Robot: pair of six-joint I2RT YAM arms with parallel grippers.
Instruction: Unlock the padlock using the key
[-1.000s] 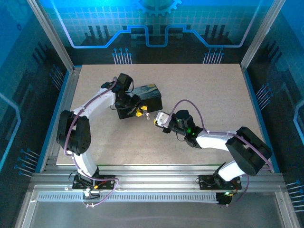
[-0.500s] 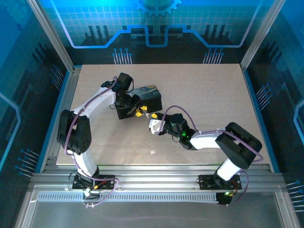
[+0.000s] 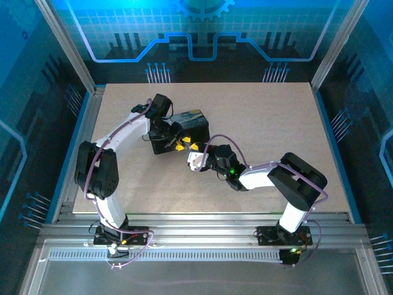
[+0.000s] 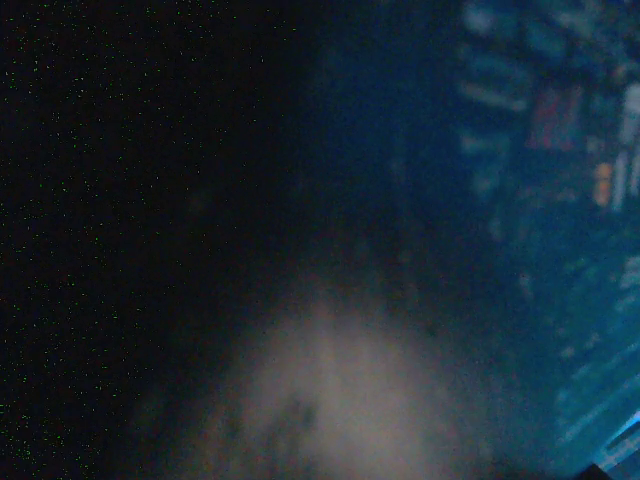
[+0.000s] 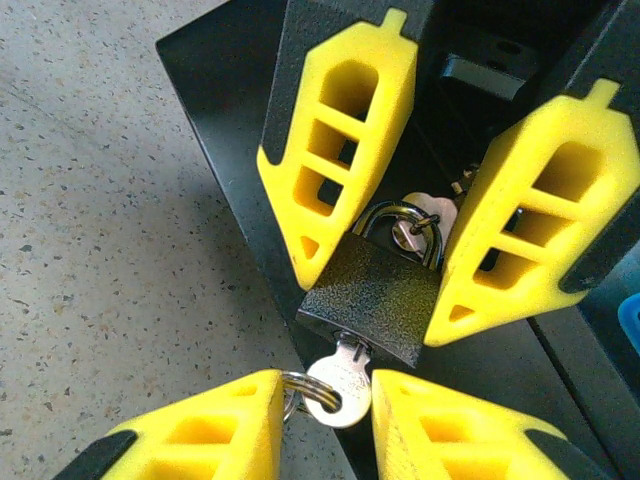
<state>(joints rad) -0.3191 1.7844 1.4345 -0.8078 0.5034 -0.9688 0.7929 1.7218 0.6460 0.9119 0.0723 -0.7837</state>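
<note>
Closest to the right wrist camera, the right gripper (image 5: 325, 432) is closing on the round head of the key (image 5: 338, 392) with fingers still apart (its blade is stuck up into the padlock (image 5: 365, 285)), and just past it the left gripper (image 5: 370, 305) squeezes the padlock, by the dark box (image 5: 230, 90).

No legible text; blurred coloured patches (image 4: 560, 120) in left wrist view may be labels

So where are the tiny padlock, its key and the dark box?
padlock (image 5: 372, 298): right wrist view, middle of its dark body.
key (image 5: 340, 388): right wrist view, its rounded silvery head.
box (image 3: 194, 125): top external view, its painted lid.
</note>
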